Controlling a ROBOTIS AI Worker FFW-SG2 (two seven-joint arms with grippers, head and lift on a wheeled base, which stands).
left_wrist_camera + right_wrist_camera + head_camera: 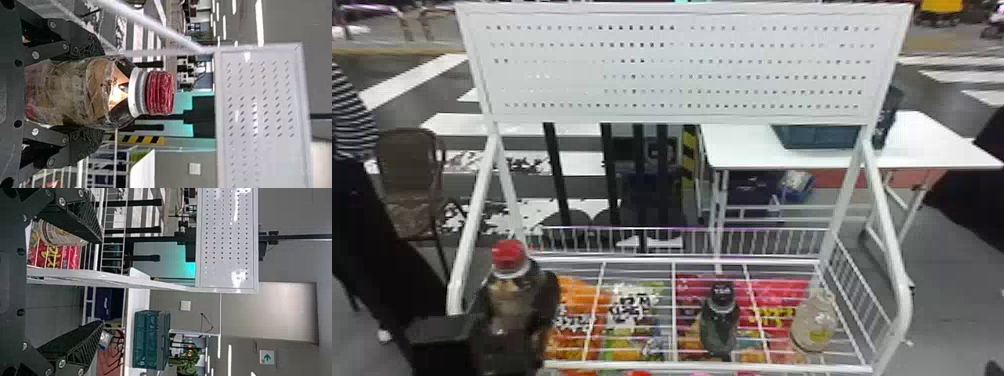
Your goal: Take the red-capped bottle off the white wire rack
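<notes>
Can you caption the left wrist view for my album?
Left tool holding the red-capped bottle, white perforated panel beyond.

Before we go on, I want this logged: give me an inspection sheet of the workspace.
Surface: white wire rack, perforated board above.
Job's things: red-capped bottle upright, its base hidden.
Clutter: dark-capped bottle and pale bottle on the rack; packets under the wires.
Grippers: left gripper shut on the red-capped bottle; right gripper open, holding nothing.
Cables: possibly a thin cord on the far wall.
Surroundings: white table with teal crate; chair.
</notes>
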